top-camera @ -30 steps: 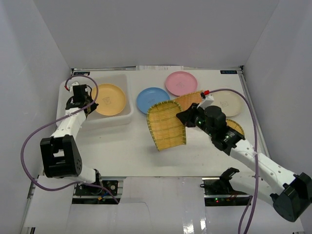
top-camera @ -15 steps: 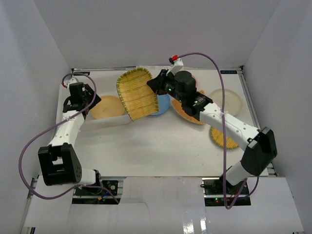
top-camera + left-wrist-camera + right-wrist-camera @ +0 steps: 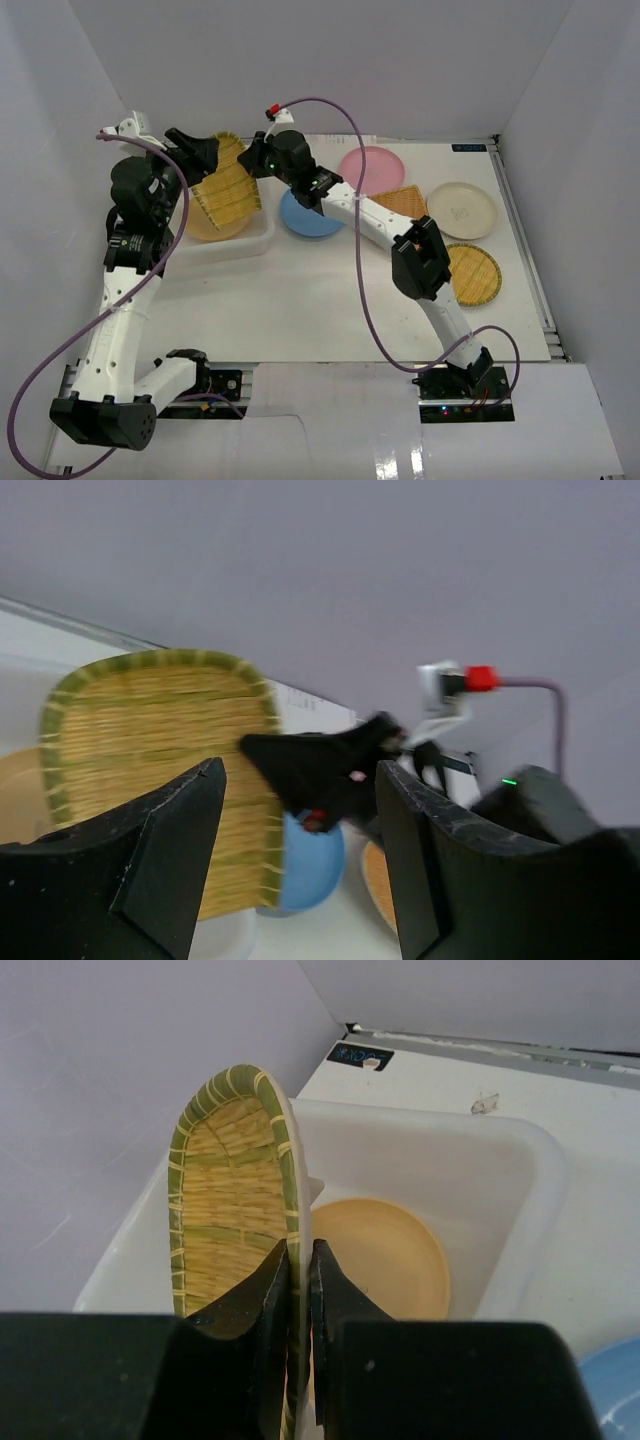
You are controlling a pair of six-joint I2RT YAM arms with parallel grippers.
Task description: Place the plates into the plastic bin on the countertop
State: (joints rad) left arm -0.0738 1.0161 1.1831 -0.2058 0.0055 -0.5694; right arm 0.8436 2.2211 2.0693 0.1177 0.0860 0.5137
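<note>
My right claw (image 3: pixel 298 1260) is pinching the woven dish (image 3: pixel 225 1190) on edge above the bin (image 3: pixel 500 1190); my left claw (image 3: pixel 300 780) is hanging agape there too.

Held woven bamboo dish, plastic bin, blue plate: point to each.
woven bamboo dish (image 3: pixel 225 1190), right wrist view, woven face.
plastic bin (image 3: pixel 470 1175), right wrist view, far inner wall.
blue plate (image 3: pixel 305 224), top external view, near part.

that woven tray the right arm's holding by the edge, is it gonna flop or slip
Probably stiff: the woven tray stands on edge from one rim pinch by the right gripper without sagging. Likely light, since that thin grip carries it. Its ribbed weave should resist slipping, but it may tip flat onto the yellow plate once released.
</note>
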